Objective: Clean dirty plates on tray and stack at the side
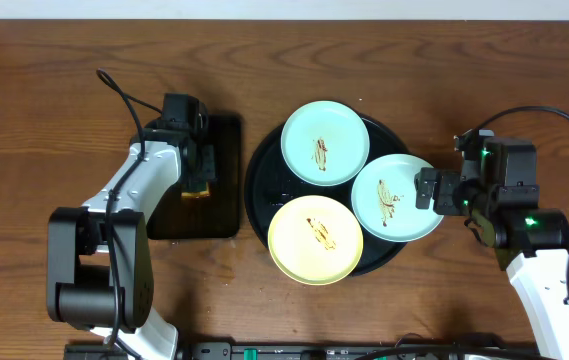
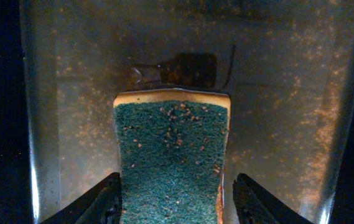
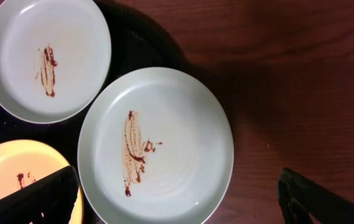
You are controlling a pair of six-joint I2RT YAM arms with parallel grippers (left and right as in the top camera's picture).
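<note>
**Straddling the sponge: three soiled plates, none wiped**

**Contents.** Three small round plates lie close together on the large round glossy black tray, each with a brown smear at its centre:
- far pale mint-blue plate
- right-hand pale mint-blue plate, with its outer edge past the tray rim and over the brown wooden table
- near pale yellow plate

No stack has been started at the side.

**Risks.**
- The green-faced, tan-backed rectangular sponge sits roughly centred between the left fingers, close to both. Closing from here would likely pinch it square rather than shove or twist it.
- Brown crumbs on the sponge face and on the small rectangular black tray could be carried onto the plates.
- The overhanging mint-blue plate could tip or slide off if pressed near its outer edge.
- Because the plates are packed so close, a nudge to one would pass to its neighbours.

**Left arm.** The elbow is folded and the wrist points straight down over the small tray. The left gripper is parted around the sponge and not yet clamped on it.

**Right arm.** It is stretched in from the near right edge, with the wrist over the table. The right gripper is spread wide and empty, above the right-hand plate's outer rim.
</note>
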